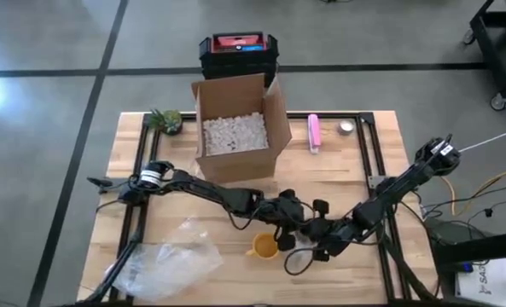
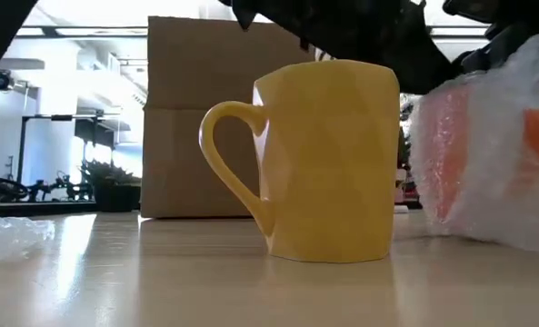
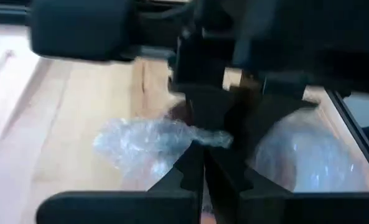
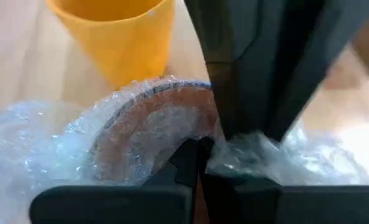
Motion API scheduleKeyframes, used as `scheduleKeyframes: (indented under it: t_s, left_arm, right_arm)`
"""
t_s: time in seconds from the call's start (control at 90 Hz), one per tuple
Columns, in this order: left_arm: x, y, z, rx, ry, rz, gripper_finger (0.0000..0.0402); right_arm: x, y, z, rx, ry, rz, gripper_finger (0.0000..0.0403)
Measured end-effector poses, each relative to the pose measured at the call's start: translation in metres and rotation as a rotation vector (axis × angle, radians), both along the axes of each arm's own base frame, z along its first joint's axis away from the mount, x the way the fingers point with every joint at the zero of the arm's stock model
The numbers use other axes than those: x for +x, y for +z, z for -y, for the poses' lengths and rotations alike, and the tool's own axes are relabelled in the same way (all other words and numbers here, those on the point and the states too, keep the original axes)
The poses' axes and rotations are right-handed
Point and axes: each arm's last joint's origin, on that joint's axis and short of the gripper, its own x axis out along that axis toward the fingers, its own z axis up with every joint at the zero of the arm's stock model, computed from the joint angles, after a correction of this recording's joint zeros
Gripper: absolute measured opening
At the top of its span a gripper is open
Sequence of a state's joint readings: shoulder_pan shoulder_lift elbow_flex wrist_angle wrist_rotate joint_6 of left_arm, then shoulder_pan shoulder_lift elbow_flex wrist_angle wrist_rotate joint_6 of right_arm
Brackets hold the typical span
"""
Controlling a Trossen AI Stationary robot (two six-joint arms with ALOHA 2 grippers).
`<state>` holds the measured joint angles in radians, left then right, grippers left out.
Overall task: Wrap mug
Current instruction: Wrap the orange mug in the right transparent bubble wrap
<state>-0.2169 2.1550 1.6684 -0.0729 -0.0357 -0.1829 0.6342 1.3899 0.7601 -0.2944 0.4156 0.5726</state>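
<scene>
While two tools (image 1: 288,223) (image 1: 316,247) pinch bubble wrap (image 4: 140,130), one yellow mug (image 2: 319,163) stands.

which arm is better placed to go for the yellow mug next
Hard to call: both hands are shut on bubble wrap. The left hand sits slightly nearer the yellow mug than the right hand.

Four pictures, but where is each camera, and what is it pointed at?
High: overhead, looking down on the table, both arms, yellow mug.
Low: at tabletop height, facing the mug and cardboard box; arms dark above.
Left wrist: past its shut fingers pinching bubble wrap.
Right wrist: its fingers pinching a wrapped bundle beside the mug.
Three views share the mug.
</scene>
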Motion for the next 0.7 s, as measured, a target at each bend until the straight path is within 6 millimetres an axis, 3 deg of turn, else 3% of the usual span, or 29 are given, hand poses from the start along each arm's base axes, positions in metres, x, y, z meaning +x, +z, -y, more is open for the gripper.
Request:
scheduleKeyframes:
  t_s: [0.189,0.367,0.478,0.7]
  left_arm:
    - [0.003,-0.011,0.0,0.013,-0.004,-0.018,0.0]
    - [0.004,-0.014,0.001,0.02,-0.008,-0.017,0.0]
    - [0.004,-0.014,0.001,0.02,-0.007,-0.015,0.0]
    - [0.003,-0.016,0.0,0.036,0.001,-0.035,0.0]
  right_arm:
    - [-0.014,0.031,0.005,0.192,0.03,0.014,0.0]
    - [-0.02,0.049,0.017,0.128,-0.059,0.125,0.0]
    - [-0.014,0.044,0.021,0.09,-0.084,0.117,0.0]
    - [-0.004,0.01,0.015,0.02,-0.057,-0.057,0.0]
